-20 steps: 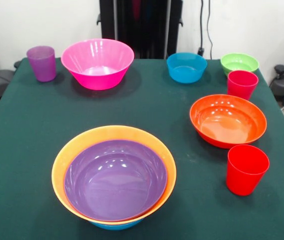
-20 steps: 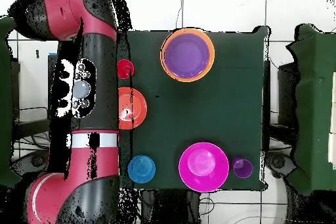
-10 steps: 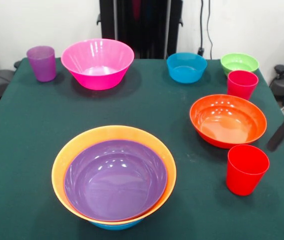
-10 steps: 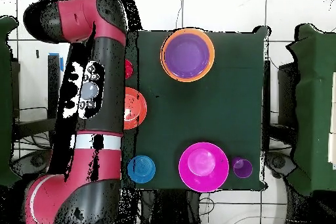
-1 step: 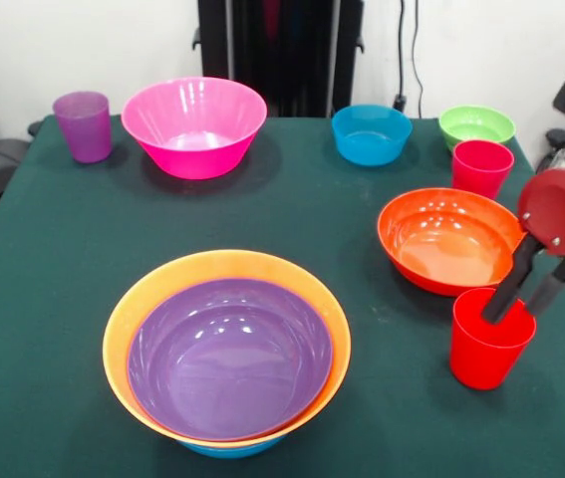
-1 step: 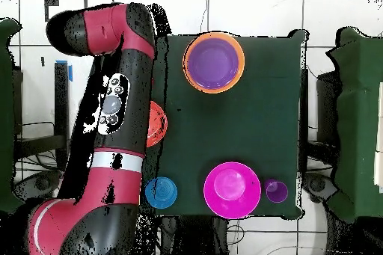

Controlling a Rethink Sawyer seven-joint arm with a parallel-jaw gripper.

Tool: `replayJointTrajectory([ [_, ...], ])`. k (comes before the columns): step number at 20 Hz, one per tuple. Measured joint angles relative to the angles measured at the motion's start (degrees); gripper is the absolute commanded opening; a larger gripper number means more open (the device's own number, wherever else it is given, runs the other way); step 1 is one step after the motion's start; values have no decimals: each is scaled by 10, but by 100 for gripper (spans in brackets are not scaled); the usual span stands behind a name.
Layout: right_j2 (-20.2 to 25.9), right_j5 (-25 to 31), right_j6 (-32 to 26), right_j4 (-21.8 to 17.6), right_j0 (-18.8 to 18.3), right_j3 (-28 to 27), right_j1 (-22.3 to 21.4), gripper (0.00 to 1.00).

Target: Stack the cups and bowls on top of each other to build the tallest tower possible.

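Observation:
The tower (image 5: 227, 349) stands near the front edge: a purple bowl nested in an orange bowl, with a blue bowl's edge showing beneath. From above the tower (image 6: 214, 61) shows as purple ringed with orange. My gripper (image 5: 513, 311) is open at the near red cup (image 5: 483, 358), one finger over the cup's mouth and the other by its right rim. Behind it sit a red-orange bowl (image 5: 451, 239) and a second red cup (image 5: 481, 167). In the overhead view the arm hides the gripper and both red cups.
Along the far edge of the green table (image 5: 63, 259) stand a purple cup (image 5: 83, 125), a large pink bowl (image 5: 194, 125), a blue bowl (image 5: 371, 133) and a green bowl (image 5: 476, 124). The arm (image 6: 120, 117) covers the table's left side from above.
The arm has swung in from the right edge, bringing the gripper from beside the table to over the near red cup. From above, the arm now covers more of the red-orange bowl.

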Motion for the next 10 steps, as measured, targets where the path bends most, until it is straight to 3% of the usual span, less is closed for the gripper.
replayJointTrajectory([
  [10,0,-35,0,0,7,28,9,100],
])
